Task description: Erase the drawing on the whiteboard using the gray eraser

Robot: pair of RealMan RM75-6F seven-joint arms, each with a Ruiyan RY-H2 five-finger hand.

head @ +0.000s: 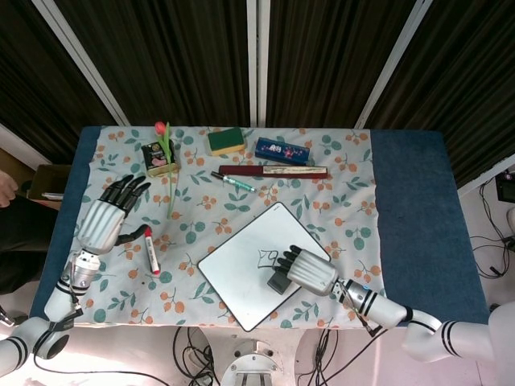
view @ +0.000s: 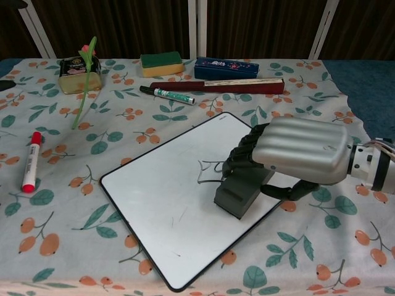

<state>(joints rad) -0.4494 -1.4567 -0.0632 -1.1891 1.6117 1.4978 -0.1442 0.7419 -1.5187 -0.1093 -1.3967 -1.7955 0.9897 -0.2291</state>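
The whiteboard (head: 233, 277) (view: 166, 203) lies tilted on the patterned cloth in the middle of the table. My right hand (head: 308, 270) (view: 299, 150) holds the gray eraser (head: 279, 281) (view: 239, 191) over the board's right part, its lower end at the board surface. The black drawing (head: 265, 257) (view: 208, 168) is partly hidden behind the hand's fingers, with only its left, top and bottom strokes showing. My left hand (head: 105, 219) hovers open near the table's left edge, fingers spread, holding nothing. Only a dark fingertip of it shows at the chest view's left edge.
A red marker (head: 150, 251) (view: 29, 161) lies left of the board. Along the back stand a flower with a small tin (head: 158, 157) (view: 79, 66), a green-yellow sponge (head: 226, 140) (view: 161, 63), a blue case (head: 282, 150) (view: 226, 67), a dark red ruler-like bar (view: 216, 87) and a green marker (head: 234, 182) (view: 166, 94).
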